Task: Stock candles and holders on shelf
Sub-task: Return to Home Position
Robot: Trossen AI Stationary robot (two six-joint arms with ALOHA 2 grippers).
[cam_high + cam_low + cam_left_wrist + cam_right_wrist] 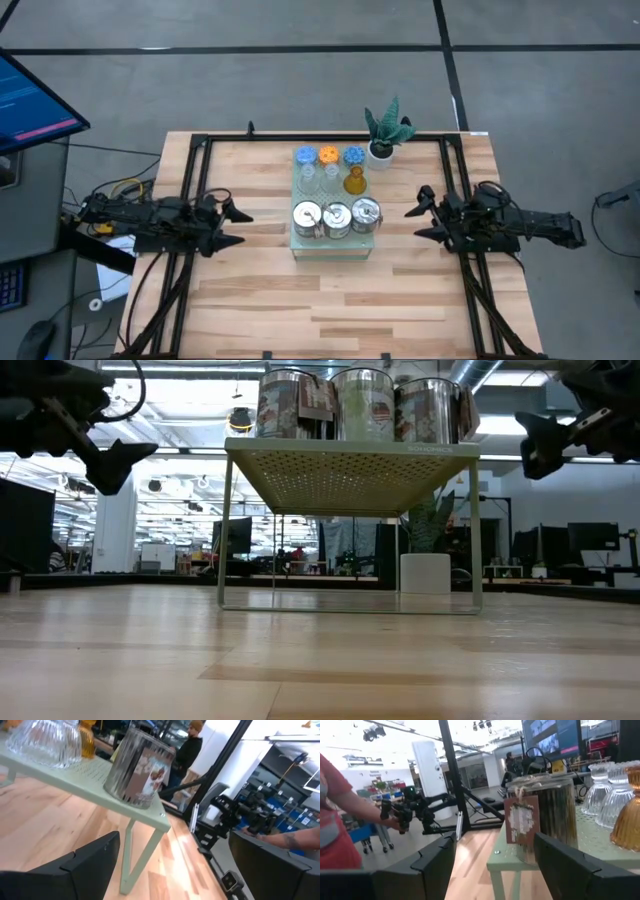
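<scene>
The pale green shelf (334, 247) stands at mid-table on thin legs (226, 535). On its top, the far row holds a blue candle (305, 156), an orange candle (329, 155) and another blue candle (353, 156). Behind them toward me stand two clear glass holders (319, 178) and an amber one (354, 182). Three silver tins (336, 217) line the near edge. My left gripper (238, 226) hangs open left of the shelf, pointing at it. My right gripper (417, 222) hangs open on the shelf's right. Both hold nothing.
A green plant in a white pot (385, 135) stands at the far edge, right of the shelf. Black frame rails (190, 200) run along the table's sides. A monitor (30, 100) stands off the left side. People (187, 750) show in the room beyond. Bare wood (330, 310) lies nearer.
</scene>
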